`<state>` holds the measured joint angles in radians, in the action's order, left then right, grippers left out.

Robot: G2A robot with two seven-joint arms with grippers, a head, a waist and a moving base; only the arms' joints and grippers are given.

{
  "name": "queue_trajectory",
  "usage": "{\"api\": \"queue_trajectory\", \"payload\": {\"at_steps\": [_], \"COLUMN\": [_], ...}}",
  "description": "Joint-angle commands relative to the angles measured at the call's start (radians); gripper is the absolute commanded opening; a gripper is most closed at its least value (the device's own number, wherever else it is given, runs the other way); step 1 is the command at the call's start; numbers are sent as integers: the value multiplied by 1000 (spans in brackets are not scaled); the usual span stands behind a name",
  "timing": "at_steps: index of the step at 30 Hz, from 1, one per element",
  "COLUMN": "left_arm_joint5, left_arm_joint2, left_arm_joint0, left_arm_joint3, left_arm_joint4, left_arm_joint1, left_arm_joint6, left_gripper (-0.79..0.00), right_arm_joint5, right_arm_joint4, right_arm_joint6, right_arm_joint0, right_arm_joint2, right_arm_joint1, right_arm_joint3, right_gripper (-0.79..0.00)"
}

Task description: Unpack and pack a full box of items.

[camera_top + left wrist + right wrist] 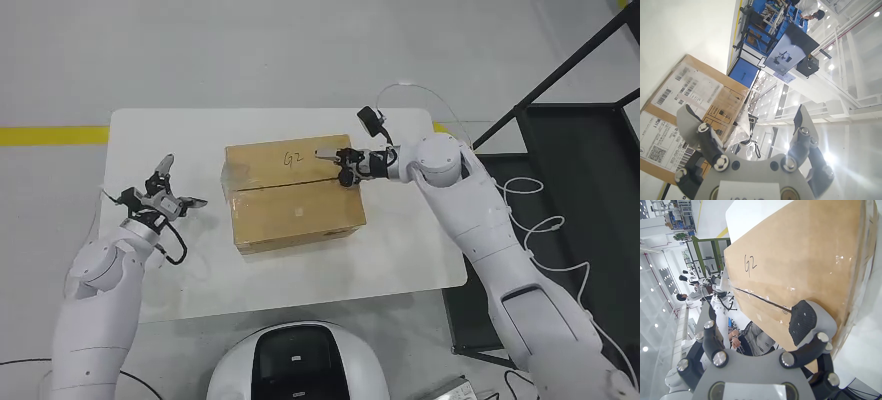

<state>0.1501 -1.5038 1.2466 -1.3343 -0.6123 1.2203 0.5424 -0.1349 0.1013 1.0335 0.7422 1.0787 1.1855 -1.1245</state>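
The closed cardboard box sits at the centre of the bench. The right gripper is at the box's top seam, jaws spread, 1 pad over the seam. The left gripper hangs beside the box, jaws spread, not touching it.

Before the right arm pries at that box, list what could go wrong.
The right gripper has one pad at the taped seam of the box; it may slip along it rather than pry it open. The left gripper is open beside the box, not touching, so a push could slide the unbraced box across the table.
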Motion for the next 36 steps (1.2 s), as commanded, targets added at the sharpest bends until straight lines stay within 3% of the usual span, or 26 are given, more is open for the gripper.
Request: {"api": "queue_trajectory", "payload": {"at_steps": [1, 6, 16, 36], "left_arm_joint5": [8, 52, 33, -79], "left_arm_joint2": [11, 22, 49, 79], "left_arm_joint0": [2, 1, -13, -33], "left_arm_joint3": [-1, -3, -10, -33], "left_arm_joint4": [5, 8, -46, -119], "left_arm_joint1": [-1, -4, 2, 15], "left_arm_joint6": [22, 58, 73, 54], "left_gripper": [0, 0, 0, 0], "right_arm_joint5": [-3, -13, -4, 12], "right_arm_joint4": [-1, 1, 13, 36], "right_arm_joint6": [-2, -8, -16, -21], "right_arm_joint0": [4, 15, 33, 13], "right_arm_joint2": [2, 10, 20, -10], "right_arm_joint1": [-1, -5, -10, -3], "right_arm_joint3": [-6, -23, -42, -26], "right_gripper": [0, 0, 0, 0]}}
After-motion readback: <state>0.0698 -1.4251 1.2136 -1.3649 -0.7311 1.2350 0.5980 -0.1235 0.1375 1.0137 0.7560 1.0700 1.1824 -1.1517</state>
